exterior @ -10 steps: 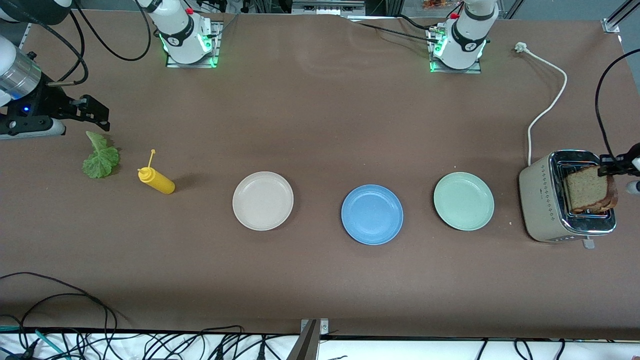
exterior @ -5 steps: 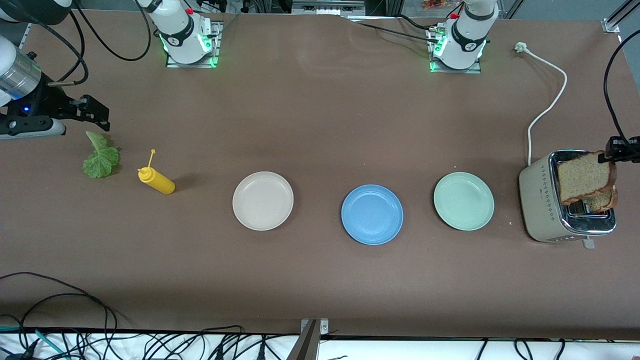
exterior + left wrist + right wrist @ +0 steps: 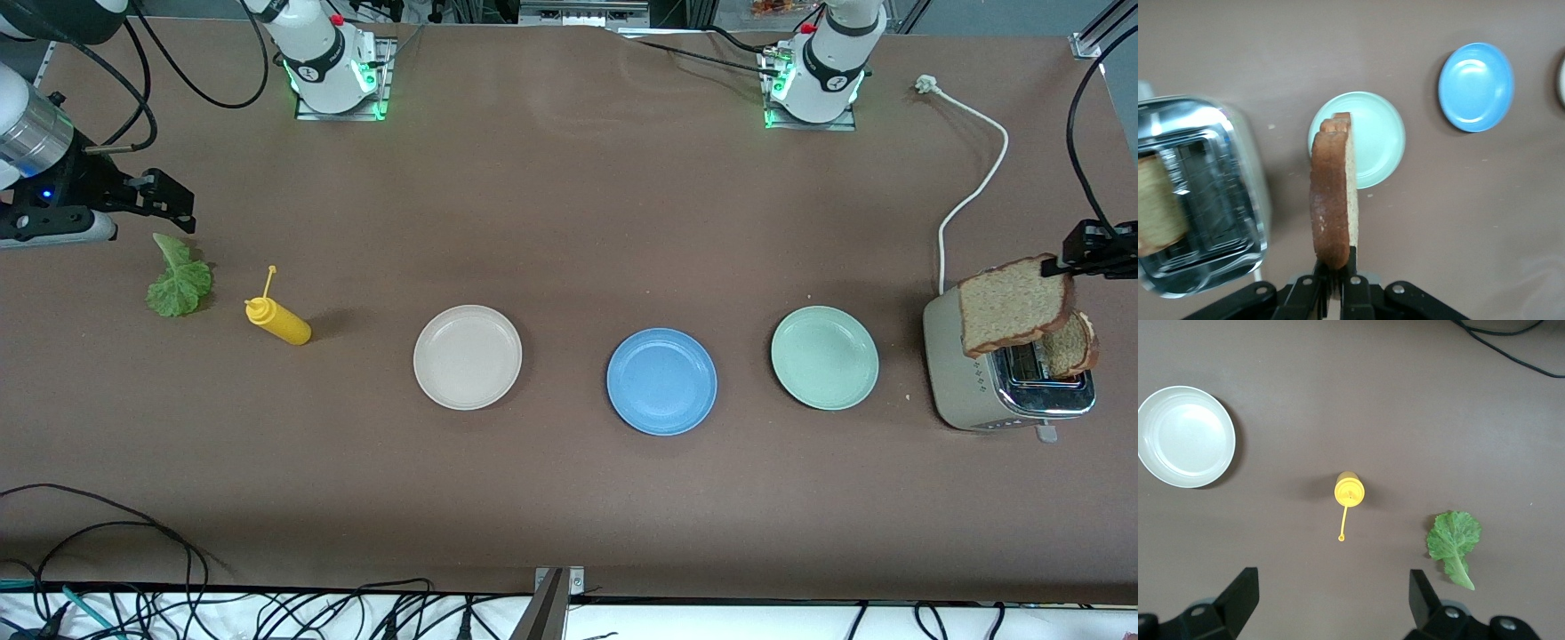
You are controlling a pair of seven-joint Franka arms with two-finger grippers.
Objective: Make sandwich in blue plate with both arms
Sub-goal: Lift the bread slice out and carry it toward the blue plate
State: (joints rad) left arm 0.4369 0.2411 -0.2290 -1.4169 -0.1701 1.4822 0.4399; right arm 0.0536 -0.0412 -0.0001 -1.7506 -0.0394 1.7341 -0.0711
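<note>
L claw (image 3: 1336,283): brown wholegrain slice (image 3: 1013,304)

A brown worktop (image 3: 569,222) carries everything. The blue plate (image 3: 661,381) lies near its middle. Beside that plate, toward the left arm's end, lies a mint-green plate (image 3: 824,357), then a silver toaster (image 3: 987,373) with a white cord (image 3: 973,191). Toward the right arm's end lie a cream plate (image 3: 468,356), a yellow squeeze bottle (image 3: 278,322) and a lettuce leaf (image 3: 180,281).
</note>
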